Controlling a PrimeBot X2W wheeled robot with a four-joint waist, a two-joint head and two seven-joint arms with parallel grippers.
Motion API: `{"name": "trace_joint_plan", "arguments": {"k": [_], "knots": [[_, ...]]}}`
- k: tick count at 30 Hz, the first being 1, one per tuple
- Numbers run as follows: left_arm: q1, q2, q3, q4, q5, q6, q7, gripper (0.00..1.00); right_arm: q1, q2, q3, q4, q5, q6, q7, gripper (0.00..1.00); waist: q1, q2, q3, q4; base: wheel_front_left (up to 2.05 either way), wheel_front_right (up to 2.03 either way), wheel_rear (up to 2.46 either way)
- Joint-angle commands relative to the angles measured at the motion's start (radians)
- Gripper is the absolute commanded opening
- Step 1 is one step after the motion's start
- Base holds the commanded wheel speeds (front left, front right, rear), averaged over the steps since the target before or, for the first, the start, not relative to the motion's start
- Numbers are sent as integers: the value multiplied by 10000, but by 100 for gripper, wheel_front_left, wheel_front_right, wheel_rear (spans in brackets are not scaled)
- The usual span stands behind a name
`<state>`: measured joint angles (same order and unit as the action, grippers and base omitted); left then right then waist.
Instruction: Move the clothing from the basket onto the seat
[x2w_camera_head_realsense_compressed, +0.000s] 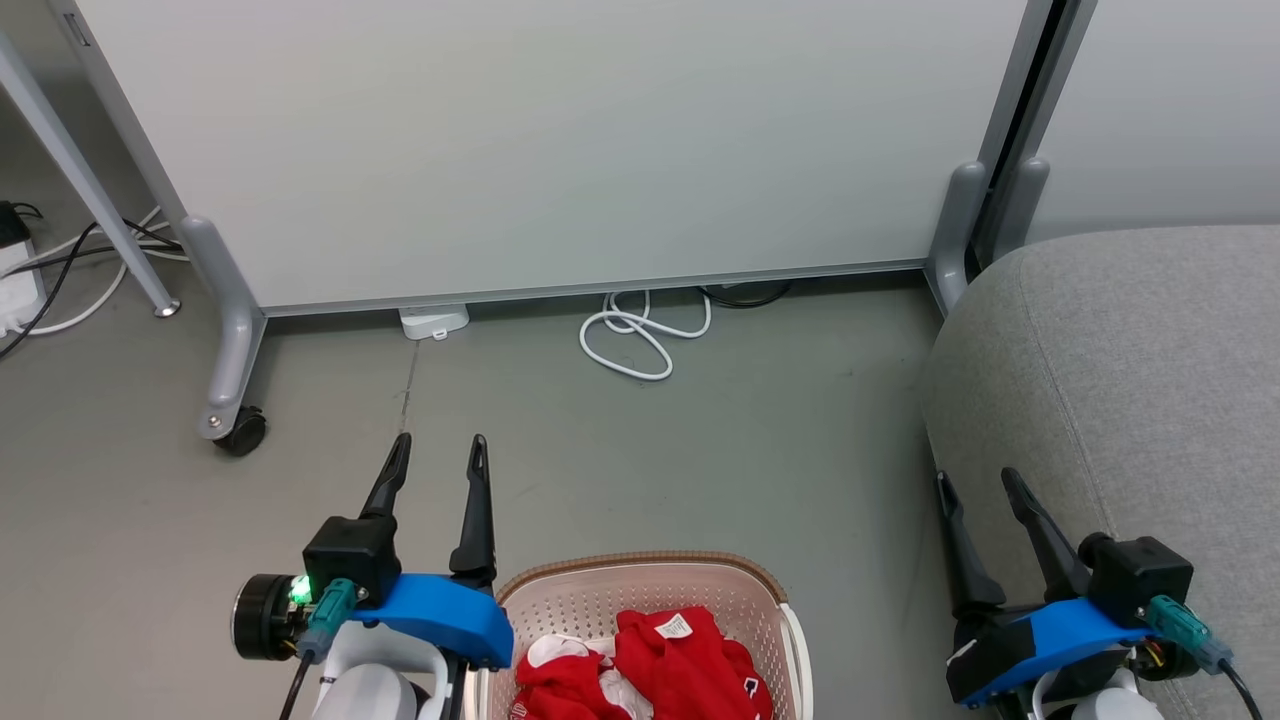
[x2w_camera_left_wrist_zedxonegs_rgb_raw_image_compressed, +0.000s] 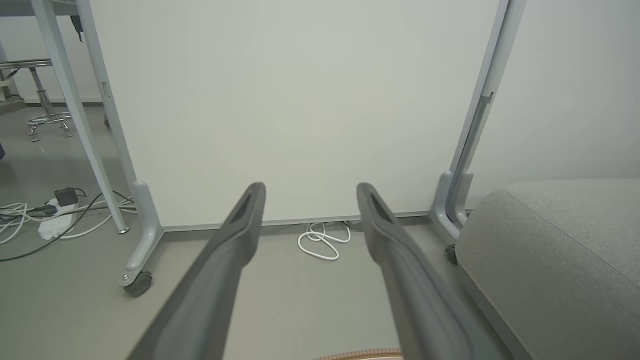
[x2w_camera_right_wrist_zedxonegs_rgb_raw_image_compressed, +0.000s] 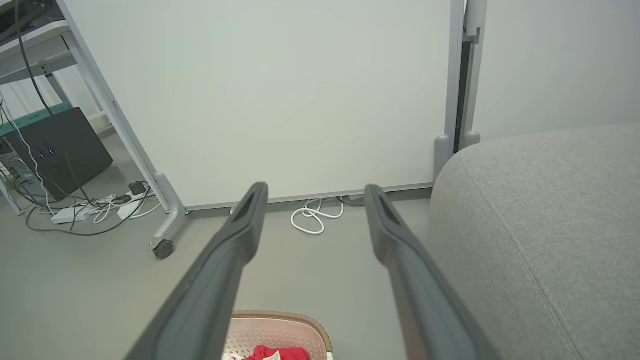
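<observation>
At the 6 o'clock edge of the head view, the basket (x2w_camera_head_realsense_compressed: 640, 562) is seen standing on the grey floor (x2w_camera_head_realsense_compressed: 760, 450), partly cut off by the frame. The clothing (x2w_camera_head_realsense_compressed: 670, 660) is found inside it, a crumpled red heap with white trim and a white tag uppermost. The seat (x2w_camera_head_realsense_compressed: 1130, 380) is located at 3 to 4 o'clock, apart from the basket, with a strip of floor between them. The left claw (x2w_camera_head_realsense_compressed: 441, 440) is recorded at 7 o'clock, just beside the basket's rim, its fingers spread and released. The right claw (x2w_camera_head_realsense_compressed: 975, 476) is recorded at 5 o'clock, overlapping the seat's rounded edge in that view; contact cannot be determined. It is likewise released and empty. At 12 o'clock from the basket, a coiled white cable (x2w_camera_head_realsense_compressed: 640, 340) is noted at the foot of a white wheeled partition (x2w_camera_head_realsense_compressed: 560, 140). In the right wrist view, the basket rim and a patch of red are seen at 6 o'clock between the fingers.
</observation>
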<state>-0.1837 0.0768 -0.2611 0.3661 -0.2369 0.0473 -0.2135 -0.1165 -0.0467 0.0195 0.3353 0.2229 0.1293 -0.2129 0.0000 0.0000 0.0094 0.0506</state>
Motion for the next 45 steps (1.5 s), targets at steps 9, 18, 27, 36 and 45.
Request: {"name": "trace_joint_plan", "arguments": {"k": [9,18,27,36,45], "knots": [[-223,23,-71,239,518,-226,-236,100,-181,-56,78,29,-807,21,-240,100,0,0,16,31,0,0,0],[-574,-6,-242,832,1092,-260,-396,100,-172,-58,75,46,-1510,23,-405,100,0,0,77,148,0,0,0],[-779,-48,-294,1037,1302,-266,-532,100,-183,-60,-107,92,-2006,24,-541,100,0,0,116,239,0,0,0],[-688,-63,-239,1286,1117,-319,-532,100,36,-59,-291,129,-1893,16,-539,100,0,0,91,229,0,0,0],[-659,-88,-223,1344,985,-329,-532,100,43,-57,-339,173,-1891,16,-539,100,0,0,78,216,0,0,0]]}}
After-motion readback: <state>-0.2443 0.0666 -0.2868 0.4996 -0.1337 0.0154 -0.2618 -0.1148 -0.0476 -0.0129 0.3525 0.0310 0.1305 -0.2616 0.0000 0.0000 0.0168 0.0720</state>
